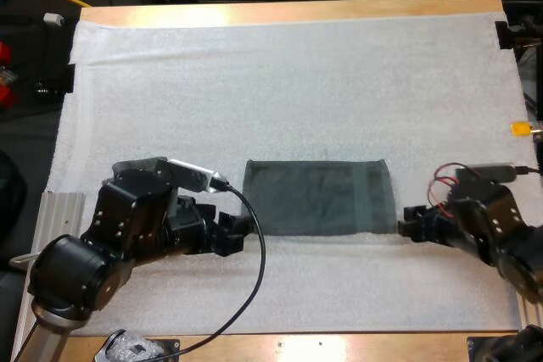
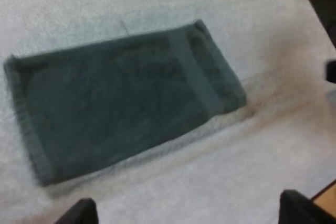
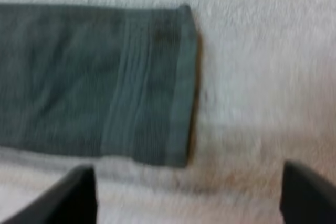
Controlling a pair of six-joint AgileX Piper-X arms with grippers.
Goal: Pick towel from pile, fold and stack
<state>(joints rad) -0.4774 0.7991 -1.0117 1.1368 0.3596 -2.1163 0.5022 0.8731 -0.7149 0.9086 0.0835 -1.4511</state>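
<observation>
Folding appears under way: the towel [image 1: 321,197] lies flat at lower centre of the mat [image 1: 297,82], between the left gripper [image 1: 236,233] and right gripper [image 1: 411,223], fingers of both apart and empty; the next move likely calls for grasping an edge.

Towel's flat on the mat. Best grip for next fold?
Probably the towel by its two near corners, from each short end: it lies flat, long side across, and the open left gripper and right gripper sit at those ends, level with its near edge.
</observation>
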